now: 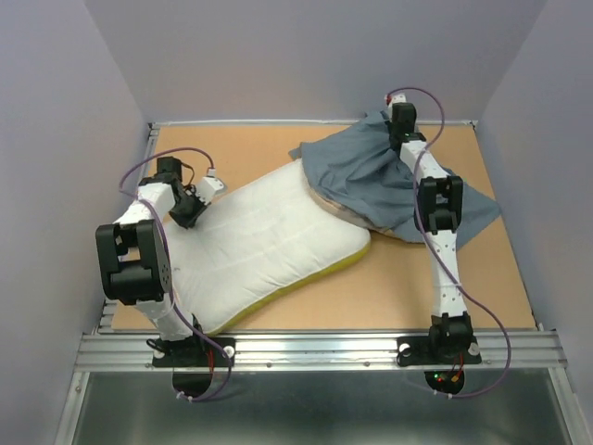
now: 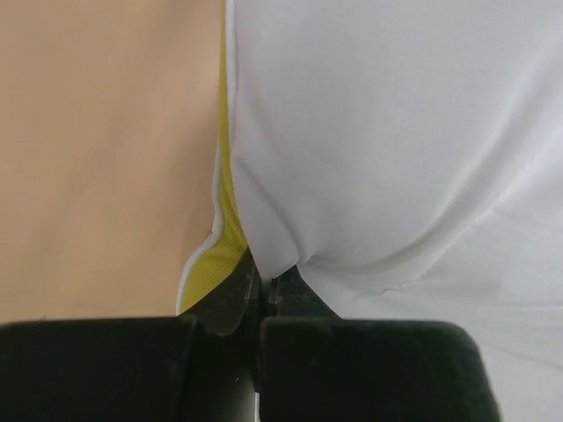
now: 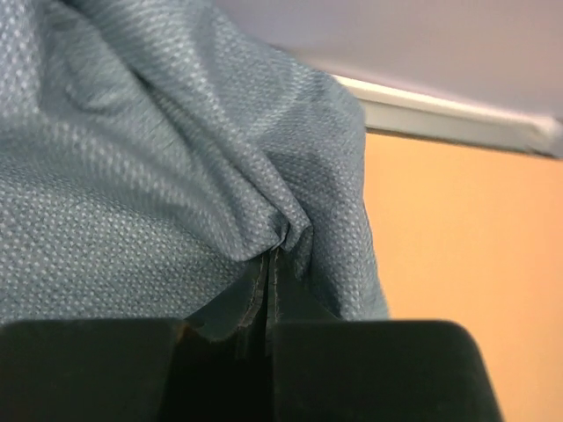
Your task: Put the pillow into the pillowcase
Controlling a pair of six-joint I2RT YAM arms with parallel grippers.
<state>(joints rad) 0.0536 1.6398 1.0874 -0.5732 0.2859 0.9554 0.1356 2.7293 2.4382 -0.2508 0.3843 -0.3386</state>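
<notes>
The pillow (image 1: 269,246) is a big soft white rectangle with faint quilted lines and a yellow underside that shows as a thin band along its lower edge. It lies flat and slantwise on the surface (image 1: 389,287), from the lower left of the top view up toward the centre. The pillowcase (image 1: 361,176) is limp slate-blue cloth with a fine woven texture, heaped in folds at the upper right of that view, with a tan strip showing along its lower left border. Nearly all of the pillow lies outside it. Only the pillow's upper right end meets the pillowcase's edge, and I cannot tell whether any of it is inside. The left tool (image 2: 264,281) is pressed together on the pillow's left edge, where the white cover is drawn into a small pinched fold beside the yellow band. The right tool (image 3: 273,259) is pressed together on a gathered pleat of the pillowcase at the heap's upper end, near the far rim of the surface, so that the cloth is bunched toward its tips.
</notes>
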